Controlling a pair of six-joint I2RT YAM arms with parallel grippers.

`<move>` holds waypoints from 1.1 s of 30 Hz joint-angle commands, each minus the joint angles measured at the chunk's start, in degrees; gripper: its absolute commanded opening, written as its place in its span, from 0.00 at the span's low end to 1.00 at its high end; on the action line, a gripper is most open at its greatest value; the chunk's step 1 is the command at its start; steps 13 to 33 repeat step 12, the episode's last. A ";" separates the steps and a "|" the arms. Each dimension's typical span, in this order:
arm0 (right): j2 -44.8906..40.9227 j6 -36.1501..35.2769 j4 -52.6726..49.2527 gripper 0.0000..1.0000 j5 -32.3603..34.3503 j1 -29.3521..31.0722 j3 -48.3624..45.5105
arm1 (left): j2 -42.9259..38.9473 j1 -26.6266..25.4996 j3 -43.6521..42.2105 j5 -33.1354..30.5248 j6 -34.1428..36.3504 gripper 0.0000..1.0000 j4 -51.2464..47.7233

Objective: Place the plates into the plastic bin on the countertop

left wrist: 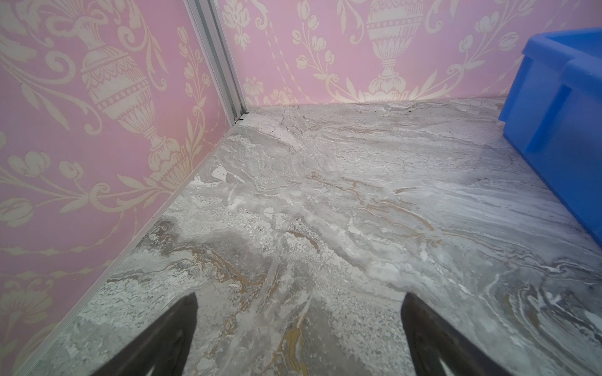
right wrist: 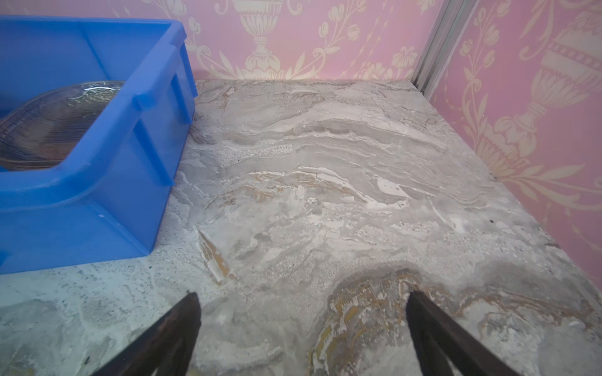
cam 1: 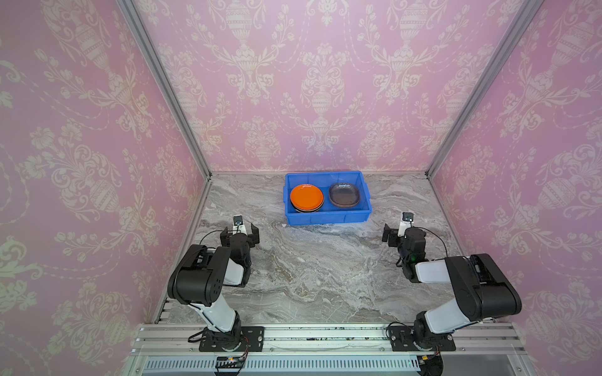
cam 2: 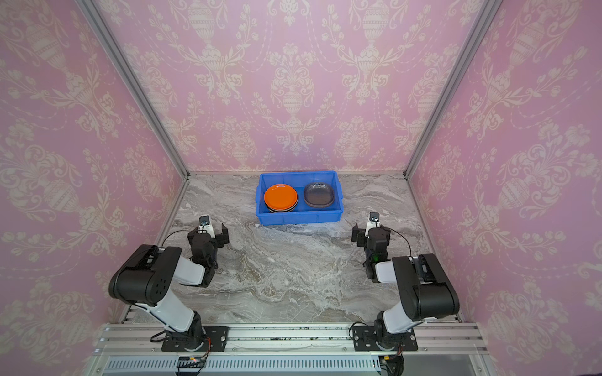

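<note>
Inside plastic bin (cam 1: 327,220), orange plate (cam 1: 306,196) shows only from above; right wrist: glass plates (right wrist: 49,130). Left hand (left wrist: 299,296), right hand (right wrist: 303,295) spread.

Top views look down; low wrist views face forward, sharing bin (left wrist: 553,123) (right wrist: 97,201)

Both arms sit folded, elbows raised, wrists pointing forward and down. The left gripper (cam 1: 239,232) and the right gripper (cam 1: 404,232) each have jaws spread wide, empty.

The grey marble-patterned countertop (cam 1: 319,276) bears the blue plastic bin (cam 1: 327,218) near its far edge.
</note>
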 commanded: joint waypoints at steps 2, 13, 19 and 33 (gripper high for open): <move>0.37 1.26 2.68 1.00 -1.05 -0.23 0.56 | -0.52 0.48 0.97 0.25 0.24 0.99 -1.14; 0.38 0.87 0.96 1.00 -7.57 -1.73 1.42 | -0.68 0.88 1.45 0.75 -0.10 0.99 -2.36; 0.38 0.87 0.96 1.00 -7.57 -1.73 1.42 | -0.68 0.88 1.45 0.75 -0.10 0.99 -2.36; 0.38 0.87 0.96 1.00 -7.57 -1.73 1.42 | -0.68 0.88 1.45 0.75 -0.10 0.99 -2.36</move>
